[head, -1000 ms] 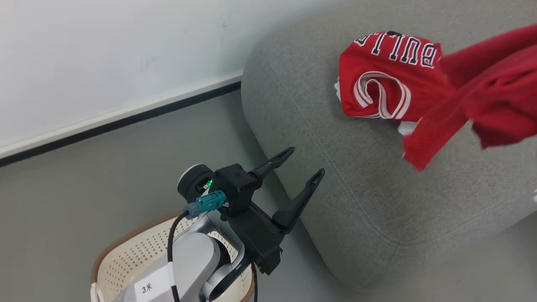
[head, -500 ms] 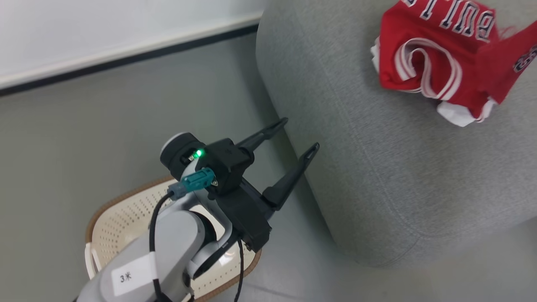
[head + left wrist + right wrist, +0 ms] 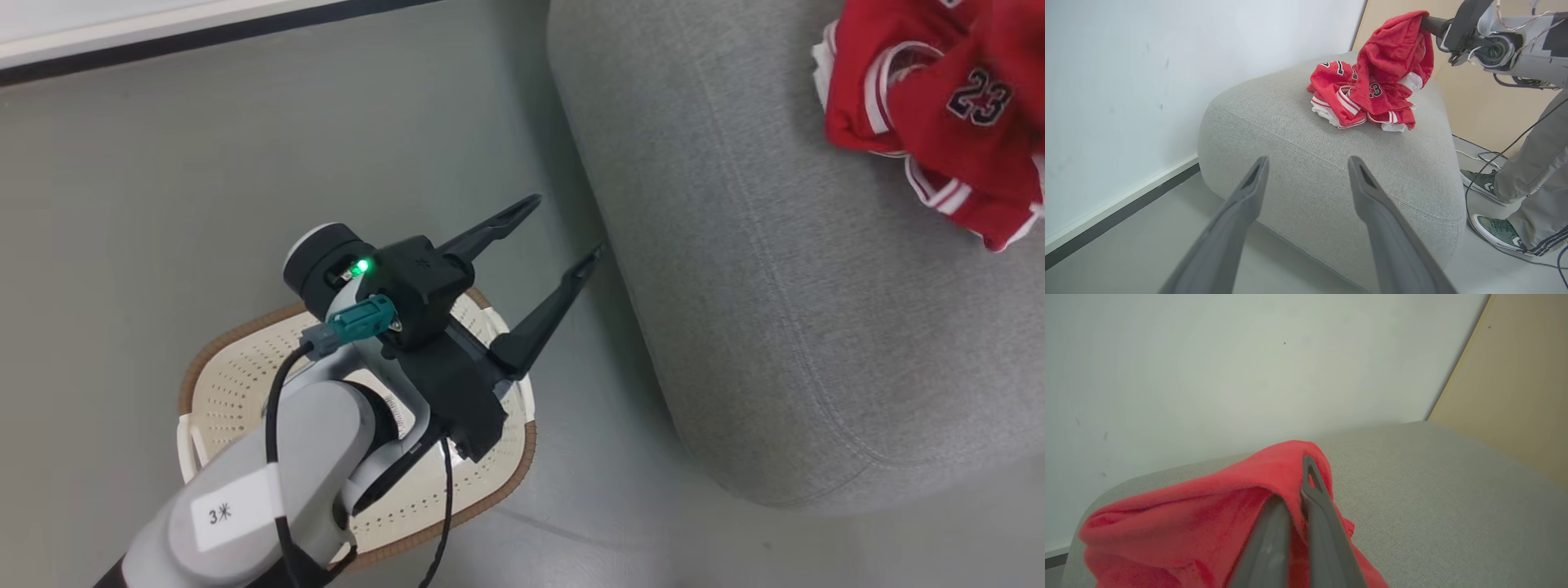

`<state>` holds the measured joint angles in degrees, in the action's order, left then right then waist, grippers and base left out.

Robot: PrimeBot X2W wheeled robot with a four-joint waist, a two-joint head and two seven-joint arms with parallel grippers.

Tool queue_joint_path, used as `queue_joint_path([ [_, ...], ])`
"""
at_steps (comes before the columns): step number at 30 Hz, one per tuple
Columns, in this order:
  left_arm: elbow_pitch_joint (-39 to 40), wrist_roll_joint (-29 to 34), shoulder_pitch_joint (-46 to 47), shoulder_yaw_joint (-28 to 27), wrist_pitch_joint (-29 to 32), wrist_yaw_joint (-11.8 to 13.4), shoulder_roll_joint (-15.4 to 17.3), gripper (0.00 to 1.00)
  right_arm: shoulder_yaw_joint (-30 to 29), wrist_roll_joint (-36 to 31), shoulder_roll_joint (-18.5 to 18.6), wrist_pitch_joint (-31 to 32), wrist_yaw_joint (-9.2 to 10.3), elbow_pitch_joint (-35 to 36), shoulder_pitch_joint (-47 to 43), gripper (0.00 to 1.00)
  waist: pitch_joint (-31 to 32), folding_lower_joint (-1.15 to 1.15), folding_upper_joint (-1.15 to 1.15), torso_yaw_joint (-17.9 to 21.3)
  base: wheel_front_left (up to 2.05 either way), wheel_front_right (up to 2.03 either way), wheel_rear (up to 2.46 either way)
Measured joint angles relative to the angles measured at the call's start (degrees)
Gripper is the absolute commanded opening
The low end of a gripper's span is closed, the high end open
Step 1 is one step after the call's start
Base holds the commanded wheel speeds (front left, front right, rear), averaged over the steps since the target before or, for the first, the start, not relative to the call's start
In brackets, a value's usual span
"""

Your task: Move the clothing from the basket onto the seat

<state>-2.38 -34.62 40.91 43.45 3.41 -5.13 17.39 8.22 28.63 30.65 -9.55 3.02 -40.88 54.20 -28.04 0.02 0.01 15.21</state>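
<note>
The clothing (image 3: 922, 122) is a red heap with white-striped trim and a "23", lying on the grey seat (image 3: 775, 286) at the upper right. In the left wrist view my right gripper (image 3: 1427, 22) is shut on a red garment (image 3: 1392, 53) held above that heap, its lower end draped on it. The right wrist view has the fingers (image 3: 1310, 486) pinched on red cloth (image 3: 1188, 514) over the seat (image 3: 1433, 498). My left gripper (image 3: 567, 223) stands open and bare above the cream basket (image 3: 229, 384), beside the seat's edge. The arm hides much of the basket.
The basket stands on grey floor (image 3: 163, 163) next to the seat's left side. A white wall with a dark baseboard (image 3: 204, 41) runs behind. A person's legs and green shoes (image 3: 1498, 234) stand by the seat's far corner, with cables on the floor.
The head camera has swung down and left, shifting the whole picture. The red garment that hung in front of the seat now rests partly on the jersey heap. The left gripper stays open.
</note>
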Motion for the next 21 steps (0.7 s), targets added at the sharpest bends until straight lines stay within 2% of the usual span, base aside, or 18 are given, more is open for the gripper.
queue_joint_path([
  [1, -0.36, 0.0, 0.01, 0.0, -0.04, -0.01, 0.12, 1.0, 0.37, -0.01, -0.56, 0.35, 0.0, -1.49, -0.47, 0.0, -0.07, 0.0, 0.0, -0.25, 0.0, 0.0, 0.0],
  [2, -0.71, 0.0, 0.01, -0.02, -0.07, -0.01, 0.18, 1.0, 0.52, 0.0, -1.03, 0.9, -0.02, -3.22, -1.11, 0.13, -0.07, 0.0, 0.0, -0.46, 0.0, 0.0, 0.0],
  [3, -1.14, -0.01, 0.02, -0.03, -0.36, -0.05, 0.11, 1.0, 0.58, 0.32, -1.44, 2.1, -0.55, -5.21, -1.77, 0.4, 0.03, 0.0, 0.0, -0.62, 0.0, 0.0, 0.0],
  [4, -1.49, -0.04, 0.03, -0.11, -0.77, -0.3, 0.05, 1.0, 0.9, 0.6, -1.78, 2.71, -1.1, -6.78, -2.74, 0.83, 0.23, 0.0, 0.0, -0.74, 0.0, 0.0, 0.0],
  [5, -1.69, -0.11, 0.03, -0.2, -1.01, -0.41, -0.03, 1.0, 1.1, 0.6, -2.02, 2.99, -1.37, -8.01, -3.63, 1.0, 0.47, -0.01, 0.0, -0.83, 0.0, 0.0, 0.0],
  [14, -4.31, -0.69, -0.23, -0.53, -2.66, -0.44, -0.6, 1.0, 1.9, 0.82, -1.9, 4.27, -4.37, -14.64, -3.97, 1.0, 3.43, -0.02, -0.01, -1.33, 0.0, 0.0, 0.0],
  [21, -7.3, -1.63, -1.29, -0.96, -5.12, -0.49, -1.81, 1.0, 2.7, 0.93, -3.18, 1.11, -6.09, -14.07, -7.84, 1.0, 6.9, -0.02, -0.01, -1.48, 0.0, 0.0, 0.0],
])
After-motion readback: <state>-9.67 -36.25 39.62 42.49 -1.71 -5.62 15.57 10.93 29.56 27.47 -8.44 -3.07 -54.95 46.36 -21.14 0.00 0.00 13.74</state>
